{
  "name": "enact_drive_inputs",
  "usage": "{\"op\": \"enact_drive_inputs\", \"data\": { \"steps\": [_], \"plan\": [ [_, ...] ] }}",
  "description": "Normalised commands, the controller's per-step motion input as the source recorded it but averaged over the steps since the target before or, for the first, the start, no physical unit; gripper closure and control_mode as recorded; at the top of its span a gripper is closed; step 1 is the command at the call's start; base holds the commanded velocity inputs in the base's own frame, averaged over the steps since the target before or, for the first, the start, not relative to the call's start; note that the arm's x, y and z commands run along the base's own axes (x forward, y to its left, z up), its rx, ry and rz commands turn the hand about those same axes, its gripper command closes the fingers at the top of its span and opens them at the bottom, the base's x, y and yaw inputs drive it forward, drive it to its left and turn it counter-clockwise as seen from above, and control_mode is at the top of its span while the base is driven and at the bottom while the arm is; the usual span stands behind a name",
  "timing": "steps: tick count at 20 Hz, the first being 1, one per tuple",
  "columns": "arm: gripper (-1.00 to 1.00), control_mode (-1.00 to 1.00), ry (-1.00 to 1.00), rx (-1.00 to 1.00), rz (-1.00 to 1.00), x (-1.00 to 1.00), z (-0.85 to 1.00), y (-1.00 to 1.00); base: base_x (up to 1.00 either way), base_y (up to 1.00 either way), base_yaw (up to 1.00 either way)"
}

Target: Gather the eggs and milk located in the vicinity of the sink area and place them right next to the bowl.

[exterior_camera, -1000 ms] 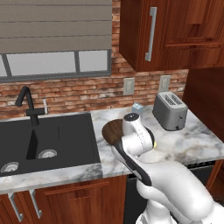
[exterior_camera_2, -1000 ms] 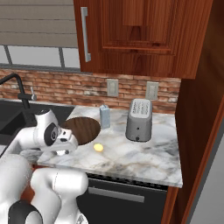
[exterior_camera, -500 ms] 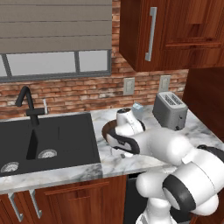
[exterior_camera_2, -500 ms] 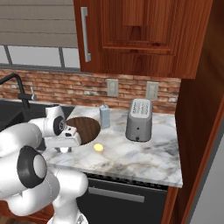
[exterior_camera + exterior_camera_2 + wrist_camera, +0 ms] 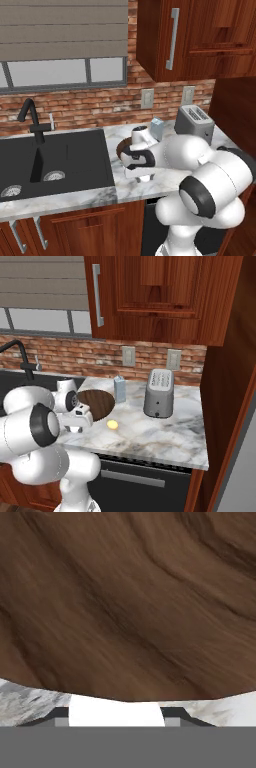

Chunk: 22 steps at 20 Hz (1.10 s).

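On the marble counter right of the matte black sink basin (image 5: 55, 160), the small pale yellow oval egg (image 5: 113, 425) is seen lying with its long axis roughly left-right, just right of the wide dark brown wooden bowl (image 5: 98, 403); the pale blue-grey milk carton (image 5: 120, 389) stands upright just behind the bowl, left of the silver two-slot toaster (image 5: 159, 393). The two-finger gripper (image 5: 75, 428) is held low at the bowl's near edge with its jaws open, nothing visibly gripped. Compared with a second ago, the arm has been folded down towards the bowl, while egg and carton are unmoved.
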Motion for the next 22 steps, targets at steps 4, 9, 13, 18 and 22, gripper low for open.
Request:
{"op": "enact_drive_inputs", "data": {
  "steps": [4,9,13,18,22],
  "plan": [
    [1.00,-1.00,-0.05,0.03,-0.11,0.00,-0.11,0.00,0.00,0.00,0.00],
    [1.00,-1.00,-0.13,0.01,-0.11,0.00,-0.01,0.00,0.00,0.00,0.00],
    [1.00,-1.00,-0.16,0.00,-0.10,0.00,0.00,0.00,0.00,0.00,0.00],
    [1.00,-1.00,-0.14,0.00,-0.05,0.00,-0.02,0.00,0.00,0.00,0.00],
    [1.00,-1.00,-0.10,0.00,-0.03,0.00,-0.05,0.00,0.00,0.00,0.00]
  ]
}}
